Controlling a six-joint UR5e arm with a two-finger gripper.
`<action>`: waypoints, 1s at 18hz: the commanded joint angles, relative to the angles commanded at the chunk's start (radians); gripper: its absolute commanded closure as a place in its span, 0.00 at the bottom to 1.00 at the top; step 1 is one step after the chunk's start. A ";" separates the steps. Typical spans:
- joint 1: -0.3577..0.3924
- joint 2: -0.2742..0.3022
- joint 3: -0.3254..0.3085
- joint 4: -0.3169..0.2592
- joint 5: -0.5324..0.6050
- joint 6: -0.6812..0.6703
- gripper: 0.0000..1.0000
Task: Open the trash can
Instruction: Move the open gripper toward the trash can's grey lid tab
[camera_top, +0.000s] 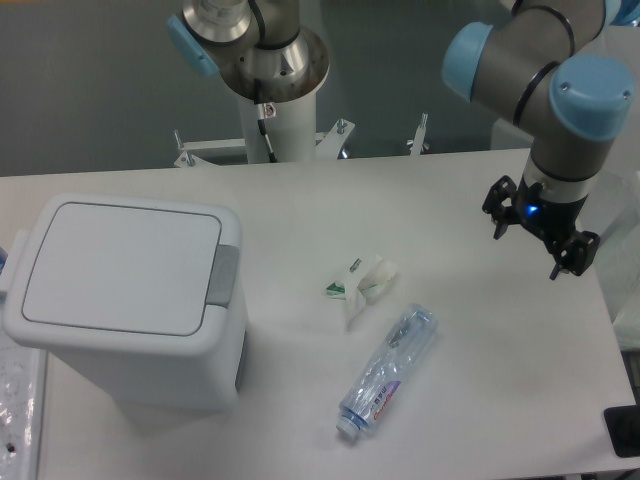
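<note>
Trash can (125, 300) lid shut, contents hidden; gripper (540, 240) well apart.

- The trash can (130, 300) looks like smooth white plastic with a soft, satin sheen; its lid is flat and unmarked.
- The push-button strip (224, 277) on its rim is grey plastic, duller than the body.
- The table (470, 400) has a smooth, matt white top.
- The bottle (386, 371) is clear, glossy plastic, crumpled, with a printed label.
- The wrapper (364, 283) looks like thin, creased white paper or film; which one cannot be told.
- The gripper (541, 227) is matt black.
- The arm (560, 90) has brushed grey metal-looking tubes and smooth light-blue plastic caps.
</note>
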 joint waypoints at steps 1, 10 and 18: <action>0.000 0.002 -0.002 -0.002 0.000 0.000 0.00; -0.072 0.043 -0.046 -0.002 -0.041 -0.011 0.00; -0.061 0.101 -0.094 0.006 -0.063 -0.124 0.00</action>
